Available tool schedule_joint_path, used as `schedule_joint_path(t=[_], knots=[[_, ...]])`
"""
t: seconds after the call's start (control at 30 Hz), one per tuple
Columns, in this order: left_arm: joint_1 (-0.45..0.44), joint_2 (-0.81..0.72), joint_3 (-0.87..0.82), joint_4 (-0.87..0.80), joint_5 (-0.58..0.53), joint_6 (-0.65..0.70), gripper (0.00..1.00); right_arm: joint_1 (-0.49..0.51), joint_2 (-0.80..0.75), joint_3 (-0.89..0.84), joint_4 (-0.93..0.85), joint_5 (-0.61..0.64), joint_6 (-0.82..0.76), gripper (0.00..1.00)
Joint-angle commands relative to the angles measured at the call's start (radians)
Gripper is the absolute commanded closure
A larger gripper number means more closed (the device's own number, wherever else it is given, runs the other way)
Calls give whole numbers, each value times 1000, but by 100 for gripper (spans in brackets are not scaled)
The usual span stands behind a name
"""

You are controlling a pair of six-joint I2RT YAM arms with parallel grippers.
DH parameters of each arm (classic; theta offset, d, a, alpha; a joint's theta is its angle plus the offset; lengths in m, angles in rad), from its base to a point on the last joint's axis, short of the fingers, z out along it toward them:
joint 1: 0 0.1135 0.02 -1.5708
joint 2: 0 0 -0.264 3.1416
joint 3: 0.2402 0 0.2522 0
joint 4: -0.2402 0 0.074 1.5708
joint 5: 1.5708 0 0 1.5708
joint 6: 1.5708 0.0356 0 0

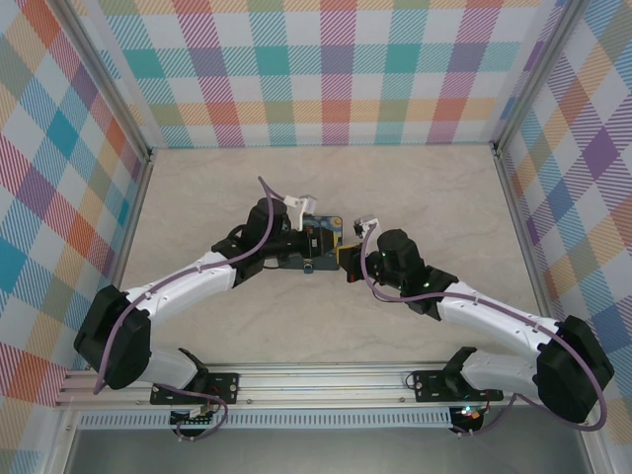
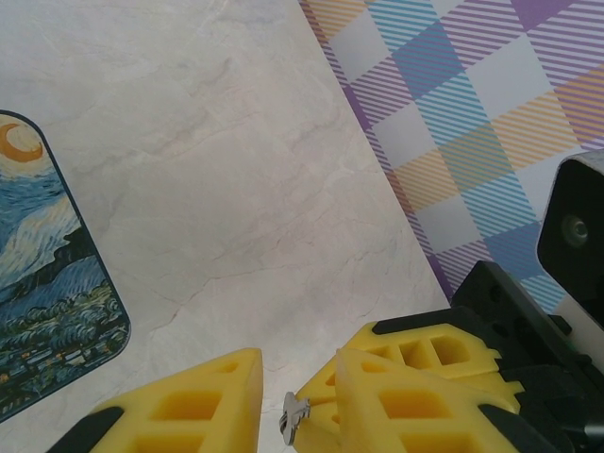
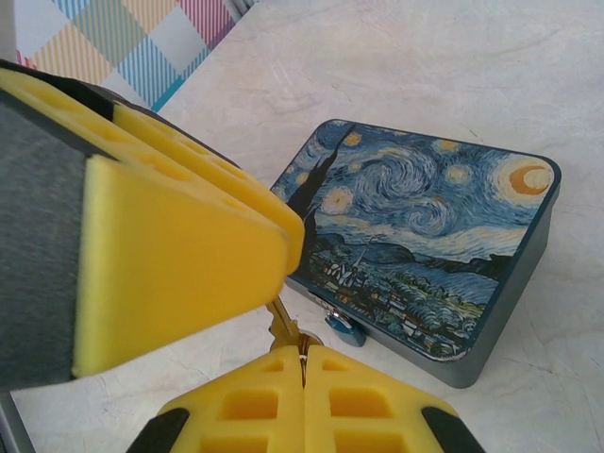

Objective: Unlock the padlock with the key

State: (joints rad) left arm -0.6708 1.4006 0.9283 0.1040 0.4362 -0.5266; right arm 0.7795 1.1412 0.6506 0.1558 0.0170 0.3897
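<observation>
Padlock (image 3: 342, 327): blue, lower centre of right wrist view, against near edge of tin (image 3: 453, 274) | key (image 3: 283, 326) pinched in the closed right gripper (image 3: 302, 363), shaft slanting up-left, lock just right of it | left gripper (image 2: 283, 387): fingers apart, close by.

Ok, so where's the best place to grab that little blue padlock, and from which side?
Probably take the padlock by its blue body, pinched across its sides, coming in from the open table on the arms' side of the tin. It sits against the tin's near wall, so its back is blocked.
</observation>
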Motion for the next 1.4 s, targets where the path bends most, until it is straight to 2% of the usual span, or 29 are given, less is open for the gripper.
schedule_joint_path(t=[0.0, 0.1, 0.3, 0.47, 0.57, 0.67, 0.8, 0.93, 1.13, 1.37], knots=[[-15, 8, 36, -10, 6, 23, 74, 9, -17, 20, 61, -15, 22, 100], [-16, 12, 37, -13, 6, 23, 77, 8, -18, 21, 68, -17, 27, 100], [-16, -2, 40, -33, -16, 41, 91, 9, -22, 23, 59, -22, 29, 100], [-15, -46, 54, -97, -69, 99, 100, 4, -51, 21, 13, -36, 11, 95], [-11, -77, 78, -159, -100, 146, 100, -19, -78, 4, -1, -62, 8, 89], [5, -117, 85, -199, -132, 182, 100, -80, -107, -19, 15, -156, 30, 82], [49, -149, 85, -230, -139, 195, 100, -188, -131, -48, 63, -356, 80, 72], [95, -172, 83, -251, -120, 201, 100, -301, -149, -97, 176, -540, 148, 57], [130, -198, 83, -259, -69, 220, 100, -380, -159, -163, 355, -654, 223, 44], [135, -210, 109, -249, 19, 228, 100, -387, -84, -156, 584, -752, 338, 37]])
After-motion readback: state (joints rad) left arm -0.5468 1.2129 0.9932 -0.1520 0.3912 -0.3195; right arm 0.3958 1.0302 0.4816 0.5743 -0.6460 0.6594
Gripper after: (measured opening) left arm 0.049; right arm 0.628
